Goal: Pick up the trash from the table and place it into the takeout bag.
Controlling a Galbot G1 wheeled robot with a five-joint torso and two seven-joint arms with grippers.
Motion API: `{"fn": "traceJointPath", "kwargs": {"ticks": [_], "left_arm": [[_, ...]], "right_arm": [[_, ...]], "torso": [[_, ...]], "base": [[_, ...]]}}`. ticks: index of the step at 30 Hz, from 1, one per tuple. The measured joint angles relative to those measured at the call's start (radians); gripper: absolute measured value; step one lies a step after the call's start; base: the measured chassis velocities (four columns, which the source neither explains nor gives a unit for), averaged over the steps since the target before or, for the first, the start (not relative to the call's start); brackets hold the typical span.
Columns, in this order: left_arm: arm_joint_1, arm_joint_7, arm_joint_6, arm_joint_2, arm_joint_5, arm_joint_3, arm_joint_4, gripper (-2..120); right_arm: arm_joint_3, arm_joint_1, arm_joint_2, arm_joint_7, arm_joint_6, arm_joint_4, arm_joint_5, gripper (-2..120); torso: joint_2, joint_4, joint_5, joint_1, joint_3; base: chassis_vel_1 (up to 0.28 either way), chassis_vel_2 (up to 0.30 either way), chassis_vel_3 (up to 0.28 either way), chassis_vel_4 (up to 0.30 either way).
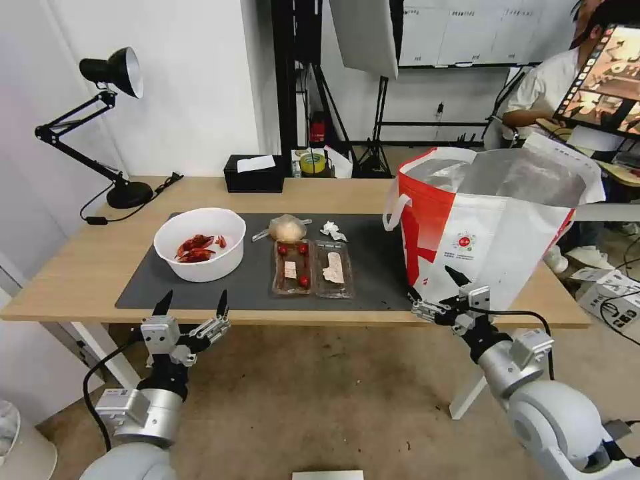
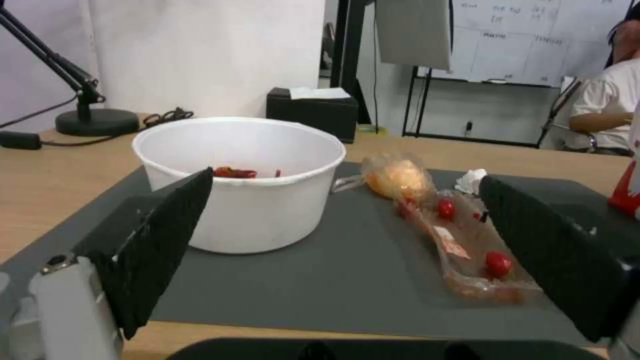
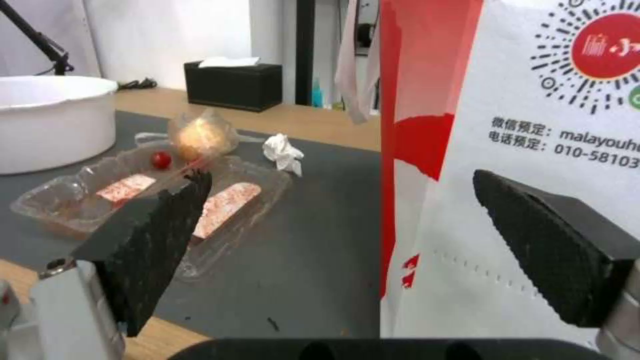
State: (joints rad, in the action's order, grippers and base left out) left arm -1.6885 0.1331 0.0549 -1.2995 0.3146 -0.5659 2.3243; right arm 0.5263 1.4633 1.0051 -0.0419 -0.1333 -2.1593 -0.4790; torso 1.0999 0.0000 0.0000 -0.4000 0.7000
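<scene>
Pre-grasp, nothing bagged yet — bowl (image 1: 199,244), tray (image 1: 311,269), lump bag (image 1: 287,229) & tissue (image 1: 333,231) all on mat, takeout bag (image 1: 490,223) at table's right end; L gripper (image 1: 192,304) & R gripper (image 1: 435,285) both spread, empty, near front edge — next prob. needs a reach to bowl.

White wall (image 1: 193,80) behind a black desk lamp (image 1: 100,120); right of the lamp, a whiteboard (image 1: 460,33) and black stands; brownish floor (image 1: 320,413) below.
</scene>
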Motion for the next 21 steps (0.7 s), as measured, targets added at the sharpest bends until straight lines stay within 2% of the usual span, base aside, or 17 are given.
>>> {"fn": "traceJointPath", "kwargs": {"ticks": [5, 9, 12, 13, 15, 16, 19, 20, 21], "left_arm": [[0.000, 0.000, 0.000, 0.000, 0.001, 0.000, -0.002, 100], [0.001, 0.000, -0.002, 0.001, 0.003, -0.002, -0.004, 100], [0.002, -0.001, -0.003, 0.006, 0.005, -0.004, -0.004, 100], [0.002, -0.001, -0.003, 0.006, 0.005, -0.004, -0.004, 100], [0.000, -0.001, -0.003, 0.008, 0.005, -0.006, -0.004, 100], [0.000, -0.001, -0.003, 0.008, 0.005, -0.006, -0.004, 100], [-0.004, -0.002, -0.003, 0.007, 0.005, -0.008, -0.004, 100], [-0.004, -0.002, -0.003, 0.007, 0.005, -0.008, -0.004, 100], [-0.005, -0.002, -0.003, 0.006, 0.004, -0.009, -0.004, 100]], "right_arm": [[-0.011, 0.002, 0.003, 0.000, 0.014, 0.008, 0.013, 100], [-0.051, 0.000, 0.003, 0.013, 0.012, 0.001, -0.060, 100], [-0.123, -0.028, -0.010, 0.046, -0.027, -0.012, -0.244, 100], [-0.123, -0.028, -0.010, 0.046, -0.027, -0.012, -0.244, 100], [-0.171, -0.056, -0.027, 0.078, -0.056, -0.017, -0.392, 100], [-0.171, -0.056, -0.027, 0.078, -0.056, -0.017, -0.392, 100], [-0.248, -0.108, -0.040, 0.144, -0.090, -0.029, -0.613, 100], [-0.248, -0.108, -0.040, 0.144, -0.090, -0.029, -0.613, 100], [-0.267, -0.123, -0.039, 0.172, -0.098, -0.033, -0.678, 100]], "torso": [[0.000, 0.0000, 0.0000, 0.000, 0.000], [0.000, -0.0001, 0.0000, 0.000, 0.000], [0.000, 0.0000, 0.0000, 0.000, 0.000], [0.000, 0.0000, 0.0000, 0.000, 0.000], [0.000, 0.0000, -0.0001, 0.000, 0.000], [0.000, 0.0000, -0.0001, 0.000, 0.000], [0.000, 0.0001, -0.0002, 0.000, 0.000], [0.000, 0.0001, -0.0002, 0.000, 0.000], [0.000, 0.0001, -0.0002, 0.000, 0.000]], "base": [[0.000, 0.000, 0.000, 0.000], [0.000, 0.000, 0.000, 0.000], [0.000, 0.000, 0.000, 0.000], [0.000, 0.000, 0.000, 0.000], [0.000, 0.000, 0.000, 0.000], [0.000, 0.000, 0.000, 0.000], [0.000, 0.000, 0.000, 0.000], [0.000, 0.000, 0.000, 0.000], [0.000, 0.000, 0.000, 0.000]]}}
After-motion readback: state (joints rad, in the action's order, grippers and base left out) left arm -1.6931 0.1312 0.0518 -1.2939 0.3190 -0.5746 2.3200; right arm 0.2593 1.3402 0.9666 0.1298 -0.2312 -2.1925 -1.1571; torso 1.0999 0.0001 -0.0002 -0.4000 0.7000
